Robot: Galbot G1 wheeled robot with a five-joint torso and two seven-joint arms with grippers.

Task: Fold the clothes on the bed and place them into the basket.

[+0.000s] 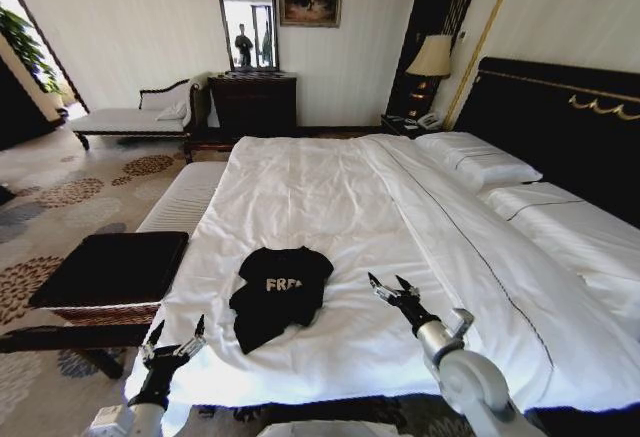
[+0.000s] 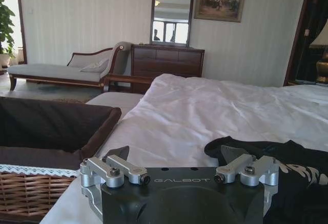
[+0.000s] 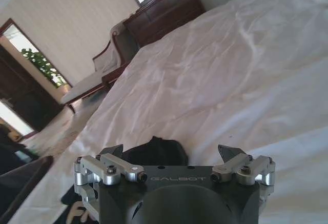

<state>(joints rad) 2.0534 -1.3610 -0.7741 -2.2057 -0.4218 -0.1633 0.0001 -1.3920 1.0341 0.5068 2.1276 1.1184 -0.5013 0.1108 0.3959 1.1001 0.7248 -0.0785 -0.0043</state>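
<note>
A black T-shirt point(image 1: 279, 292) with white lettering lies rumpled near the foot of the white bed point(image 1: 330, 187). My left gripper point(image 1: 172, 341) hovers open at the bed's front left corner, a short way left of the shirt. On the shirt's other side my right gripper point(image 1: 393, 286) is open well above the duvet, not touching the cloth. The basket point(image 1: 108, 269), wicker-sided with an open top and dark lining, stands on the bench left of the bed. In the left wrist view the open gripper point(image 2: 177, 157) faces the shirt point(image 2: 300, 165) and the basket point(image 2: 46, 131). The right wrist view shows the open gripper point(image 3: 171, 151) before the shirt point(image 3: 154, 149).
A long pale striped bench point(image 1: 185, 197) runs along the bed's left side beneath the basket. Pillows point(image 1: 478, 162) and the black headboard point(image 1: 560, 107) are at the right. A chaise longue point(image 1: 135, 117), a dark dresser point(image 1: 252, 102) and patterned carpet lie farther back.
</note>
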